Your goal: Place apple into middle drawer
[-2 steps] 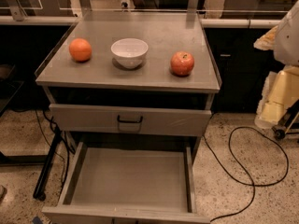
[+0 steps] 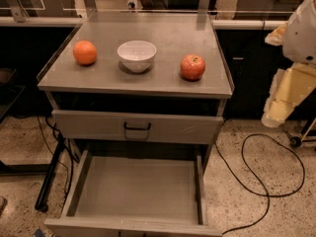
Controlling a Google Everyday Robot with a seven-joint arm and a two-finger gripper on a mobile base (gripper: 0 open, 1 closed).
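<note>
The gripper (image 2: 282,100), a cream-coloured piece under the white arm (image 2: 305,28), is being held at the right edge of the view, beside the grey cabinet (image 2: 163,33) and above the level of its top. It is released. The apple (image 2: 192,66) is being left on the right part of the cabinet top, well apart from the gripper, to its left and higher in the view. A white bowl (image 2: 137,55) is being kept near the apple at the middle of the top, and an orange (image 2: 85,52) is lying beyond it toward the left edge. Below the top, a closed drawer front (image 2: 177,128) with a black handle (image 2: 137,127) is being shown. Under it the middle drawer (image 2: 138,189) is being held pulled out, its bare grey bottom exposed. A black cable (image 2: 266,181) is being left looped on the speckled floor (image 2: 247,132) at the right. Against the earlier frame, the apple, bowl, orange and drawer are being kept in the same places, and the gripper appears to be shifted only slightly toward the cabinet.
</note>
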